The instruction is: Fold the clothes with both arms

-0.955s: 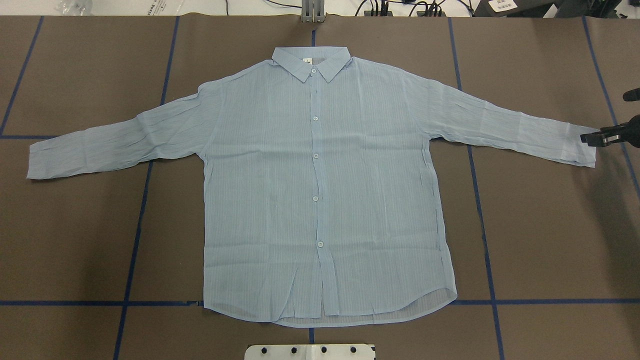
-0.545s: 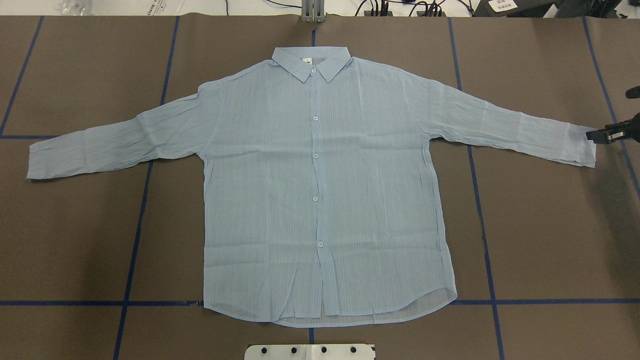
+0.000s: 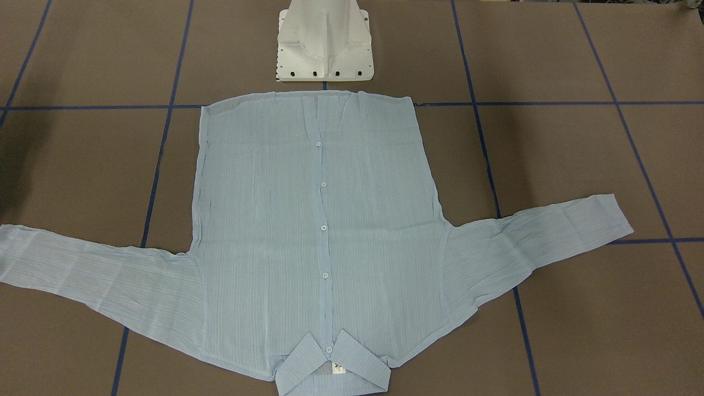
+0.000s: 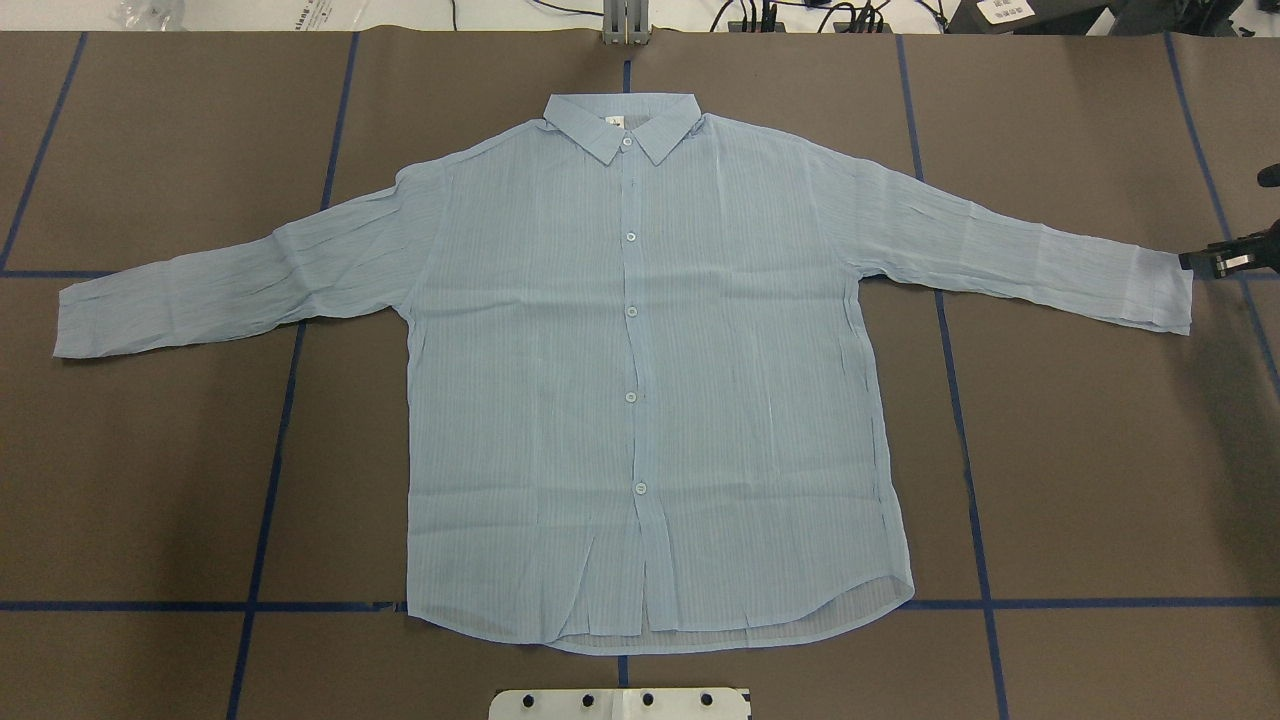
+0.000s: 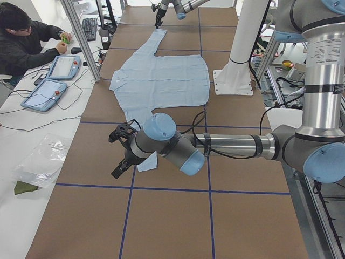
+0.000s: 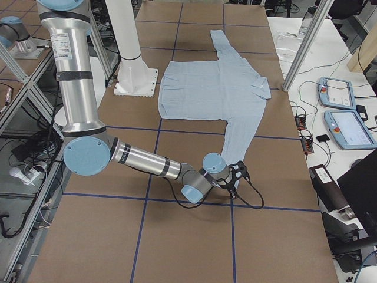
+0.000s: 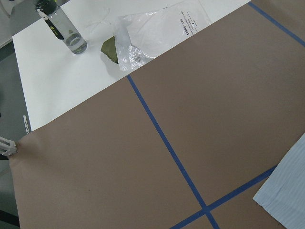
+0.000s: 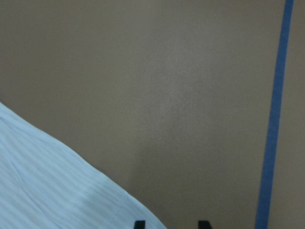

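The shirt (image 4: 640, 380) is lying flat, the right gripper (image 4: 1200, 262) is hovering spread beside one cuff, the left gripper (image 5: 115, 154) is raised above the table, its opening showing too unclearly to tell, and a clear bag (image 7: 147, 28) is lying near a bottle (image 7: 62, 26).

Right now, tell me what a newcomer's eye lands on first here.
The light blue, finely striped button-up shirt lies spread flat, sleeves out, across the brown blue-taped table. The black two-finger right end effector sits at one cuff, and the left end effector is raised well above the table.
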